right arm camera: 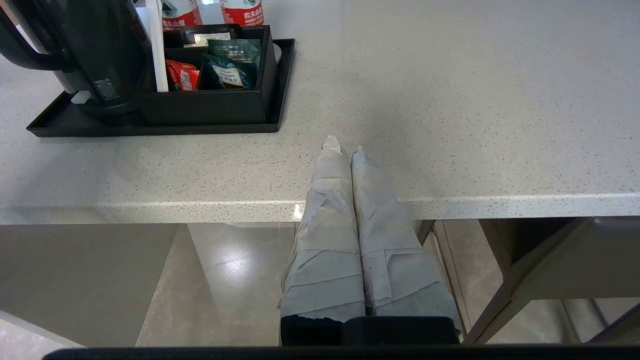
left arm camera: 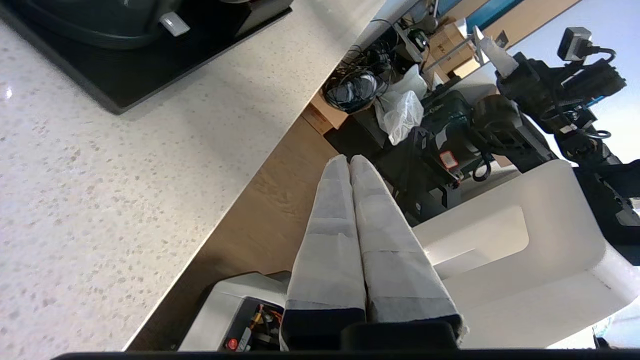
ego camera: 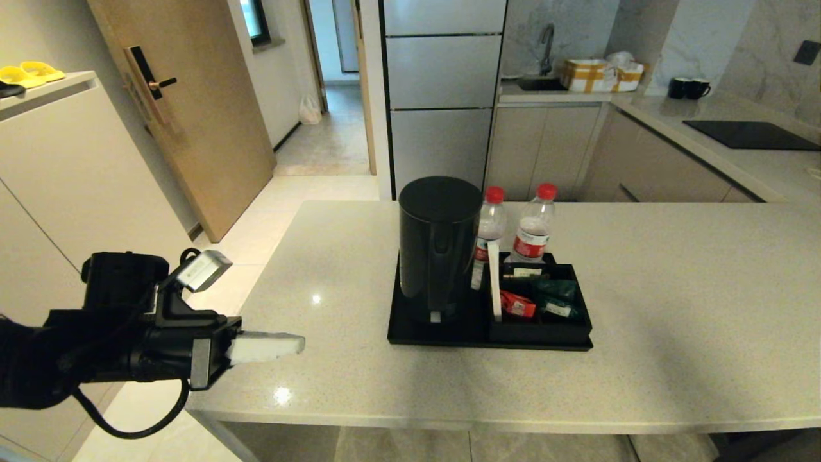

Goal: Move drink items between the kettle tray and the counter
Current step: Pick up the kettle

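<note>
Kettle (ego camera: 440, 247) stands upright on the kettle tray (ego camera: 436, 335), mid-surface (ego camera: 673, 333), with two water bottles (ego camera: 532, 224) just behind it and sachets (ego camera: 518, 304) in the boxed compartment. Nothing is lifted yet. The left gripper (ego camera: 282, 346) hovers at the surface's near-left corner, fingers pressed together; the right gripper (right arm camera: 345, 155) hangs at the near edge, fingers also together — it is out of the head view entirely. The risk: the kettle is tall, and a bottle reach past it could clip it or topple the neighbouring bottle. The bottles' bases hide behind kettle and compartment, so whether they stand on the tray is unclear — the kettle's base is visible, though.
</note>
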